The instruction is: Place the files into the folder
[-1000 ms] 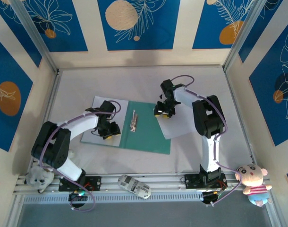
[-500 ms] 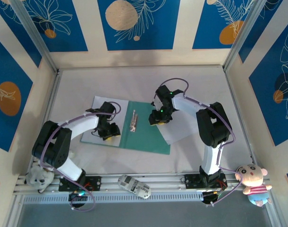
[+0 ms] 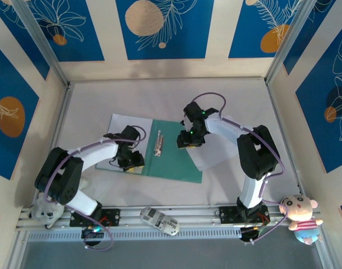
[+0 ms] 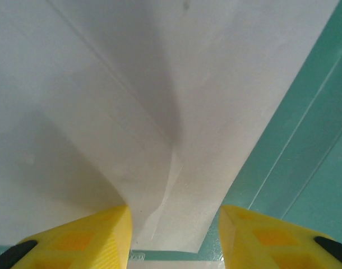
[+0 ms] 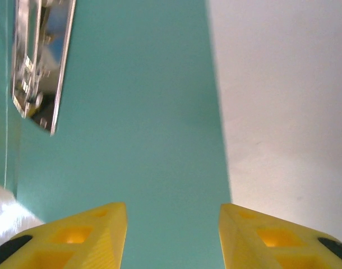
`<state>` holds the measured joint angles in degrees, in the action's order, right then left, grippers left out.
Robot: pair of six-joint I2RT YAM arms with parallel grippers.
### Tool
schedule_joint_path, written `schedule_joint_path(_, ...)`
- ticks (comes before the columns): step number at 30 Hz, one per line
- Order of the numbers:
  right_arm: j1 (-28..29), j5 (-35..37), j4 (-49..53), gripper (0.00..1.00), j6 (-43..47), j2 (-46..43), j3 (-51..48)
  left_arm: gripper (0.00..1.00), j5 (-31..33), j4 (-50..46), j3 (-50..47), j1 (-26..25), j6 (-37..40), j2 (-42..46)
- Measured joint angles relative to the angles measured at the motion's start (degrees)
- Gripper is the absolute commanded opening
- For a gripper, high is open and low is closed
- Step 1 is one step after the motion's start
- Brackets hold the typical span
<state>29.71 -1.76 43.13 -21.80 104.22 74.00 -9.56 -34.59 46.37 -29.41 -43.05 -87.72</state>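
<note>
The plain white thin-paper files, one on the flat teal-green card folder's left cover and one at its right edge, look light and limp, best pinched at an edge; the left end effector and right end effector stand open over the folder, empty.

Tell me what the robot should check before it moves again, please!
1. Folder lying open: ok.
2. Metal clip uncovered: ok.
3. Left sheet flat: not ok, it buckles into a ridge between the left gripper fingers.
4. Right sheet inside the folder: not ok, most of it lies on the table beside the cover.
5. Right gripper open above that sheet's edge: ok.
</note>
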Motion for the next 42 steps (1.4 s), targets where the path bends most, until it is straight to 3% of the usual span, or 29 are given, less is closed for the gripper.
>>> schedule_joint_path(10,-4.15,5.03,0.04,0.48,-11.06,8.70,6.58,0.45,-2.71,6.16,-0.33,-5.25,-5.57,-1.51)
schedule_joint_path(22,-4.09,2.80,0.59,0.47,-9.07,15.10,12.61,0.45,-4.42,7.50,2.19,-5.75,-6.60,-4.52)
schedule_joint_path(36,0.83,-6.67,-0.83,0.48,1.55,3.82,-4.63,0.45,-4.59,6.71,5.20,-5.75,-6.38,-7.10)
schedule_joint_path(42,1.40,-9.92,0.98,0.49,4.33,-2.67,-6.67,0.45,-4.35,5.81,6.45,-5.77,-5.88,-7.41)
